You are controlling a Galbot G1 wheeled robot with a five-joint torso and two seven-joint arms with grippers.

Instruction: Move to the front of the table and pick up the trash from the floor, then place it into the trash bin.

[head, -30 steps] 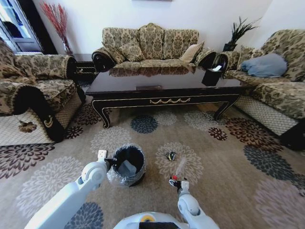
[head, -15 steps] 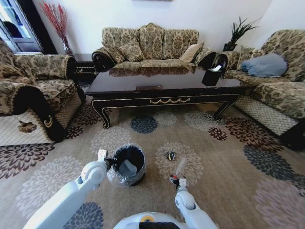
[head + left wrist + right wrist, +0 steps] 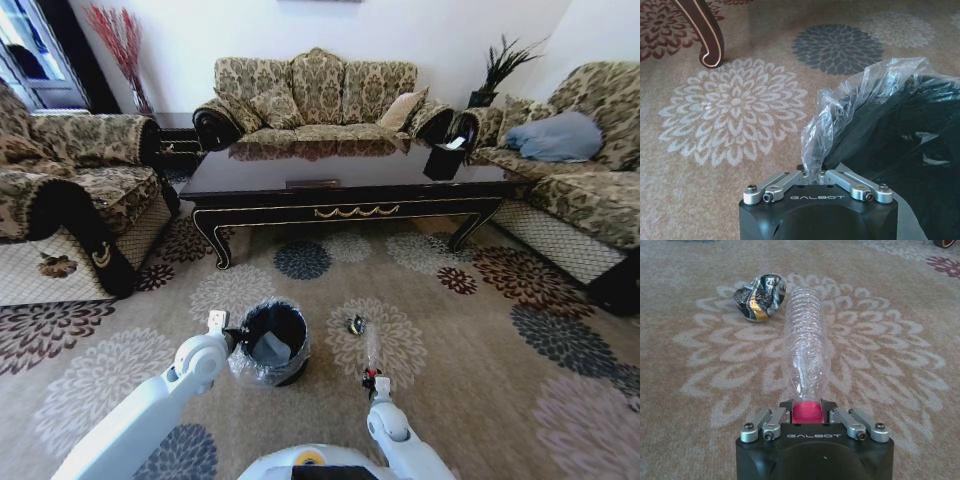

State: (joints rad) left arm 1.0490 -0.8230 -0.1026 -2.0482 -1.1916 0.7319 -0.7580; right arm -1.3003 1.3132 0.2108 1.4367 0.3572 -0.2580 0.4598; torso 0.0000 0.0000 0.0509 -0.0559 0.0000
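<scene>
The table (image 3: 345, 185) stands across the far side of the floor (image 3: 480, 340), at my twelve o'clock, so I judge the driving done and the picking under way. Nearer, at about eleven o'clock, sits the trash bin (image 3: 272, 341), its clear bag (image 3: 850, 100) crinkled over the rim. My left gripper (image 3: 222, 331) is at the bin's near-left edge, and in the left wrist view its fingers are closed on a fold of that bag, holding the liner.

My right gripper (image 3: 809, 412) is low over the carpet at my one o'clock, clamped on the red cap (image 3: 807, 413) of the clear plastic bottle (image 3: 805, 350). The bottle's long axis runs straight out from the jaws toward twelve, neck in my grip, base pointing at the table. Whether the far end rests on the carpet or has lifted clear I cannot quite tell from here; it looks close to the pile.

Just beside the bottle's far end, toward nine o'clock of it, lies the dark crumpled wrapper (image 3: 760, 296), apparently not quite touching it.

What the next move turns on: the bin lies at nine to ten o'clock from the right gripper, near, with bare carpet between. The bottle must swing sideways and tip base-first into the opening, without knocking my left arm (image 3: 150, 410).
</scene>
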